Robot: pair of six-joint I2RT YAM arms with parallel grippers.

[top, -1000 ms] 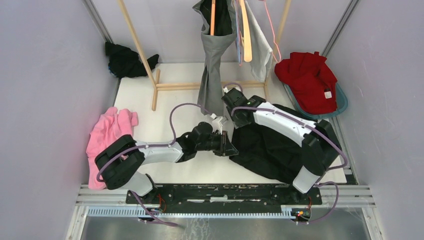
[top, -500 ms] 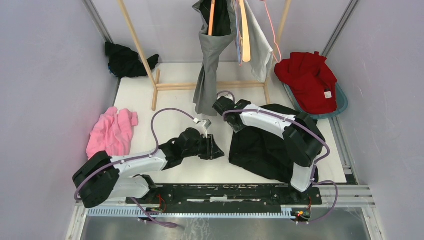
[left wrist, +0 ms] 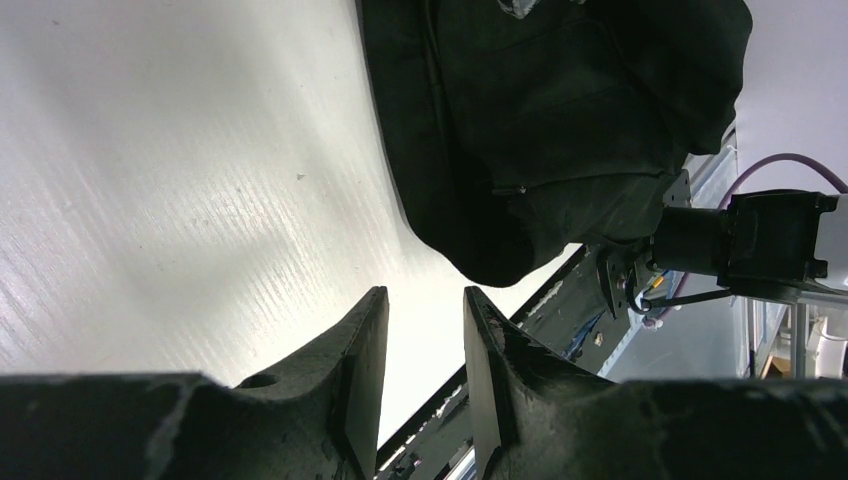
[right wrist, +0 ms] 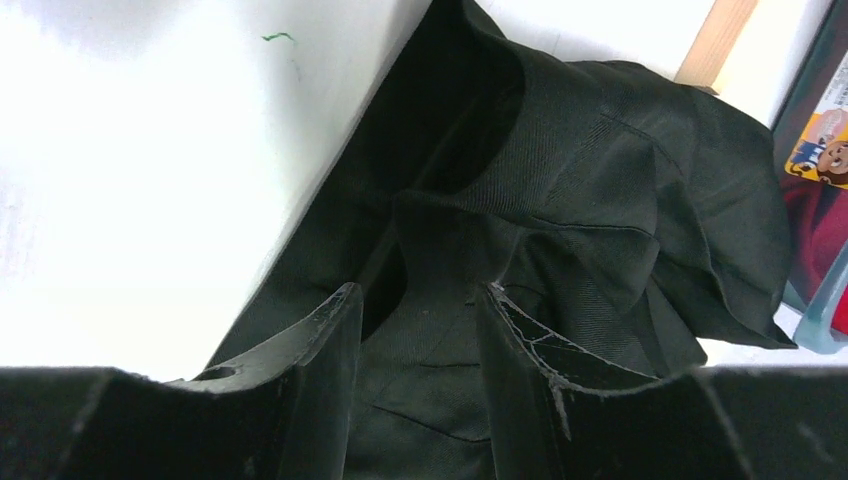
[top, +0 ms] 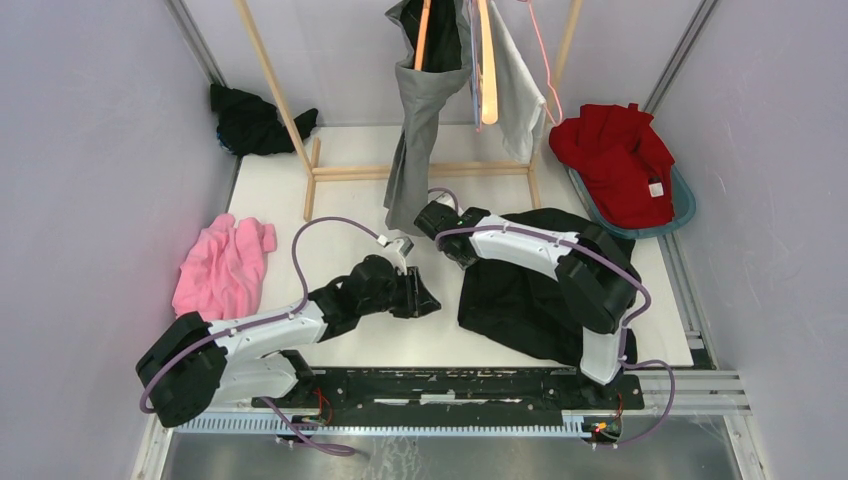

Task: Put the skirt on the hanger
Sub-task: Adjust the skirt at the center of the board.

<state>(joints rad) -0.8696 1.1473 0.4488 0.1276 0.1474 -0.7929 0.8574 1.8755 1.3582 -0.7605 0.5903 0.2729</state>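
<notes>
The only print we find is a bright label with a cartoon animal face point(right wrist: 818, 145) at the right edge of the right wrist view. Its lettering is too small to read. A small white tag point(top: 655, 187) on the red garment point(top: 610, 150) is also unreadable.

The black skirt point(top: 535, 295) lies crumpled on the white counter point(top: 330, 220), right of centre and right up against the foot of the rack. Its longer run goes from the far side toward the near edge, and we cannot tell which end is the waist.

The right pincer point(top: 432, 222) sits just beyond the skirt's far-left edge, near the hem of the grey garment point(top: 412, 140). Its jaws stand apart and hold nothing, with the skirt's folds showing past them in the wrist view. The left pincer point(top: 425, 300) is low over bare counter just left of the skirt, jaws parted and empty.

A peach hanger point(top: 488, 70) hangs on the wooden rack point(top: 280, 100) beside the grey garment.
</notes>
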